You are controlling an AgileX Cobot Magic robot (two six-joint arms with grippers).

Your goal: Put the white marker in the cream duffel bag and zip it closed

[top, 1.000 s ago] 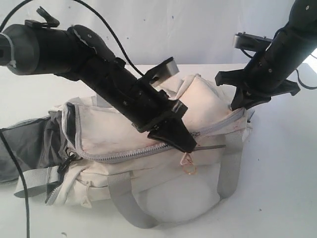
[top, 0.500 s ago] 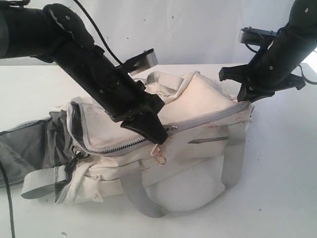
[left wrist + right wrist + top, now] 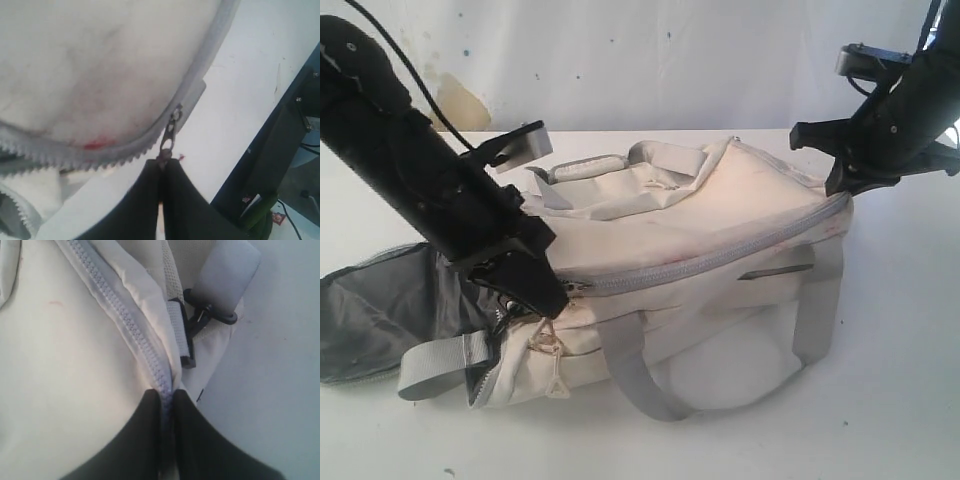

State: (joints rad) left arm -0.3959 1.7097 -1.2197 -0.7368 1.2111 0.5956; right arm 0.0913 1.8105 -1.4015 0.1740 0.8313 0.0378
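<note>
Your left gripper (image 3: 161, 169) pinches the zipper pull (image 3: 168, 136) at one end of the cream duffel bag (image 3: 720, 215); right gripper (image 3: 166, 399) clamps its opposite end

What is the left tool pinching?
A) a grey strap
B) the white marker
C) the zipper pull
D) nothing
C: in the left wrist view, the shut left tool grips the metal zipper pull at the edge of the bag.
</note>
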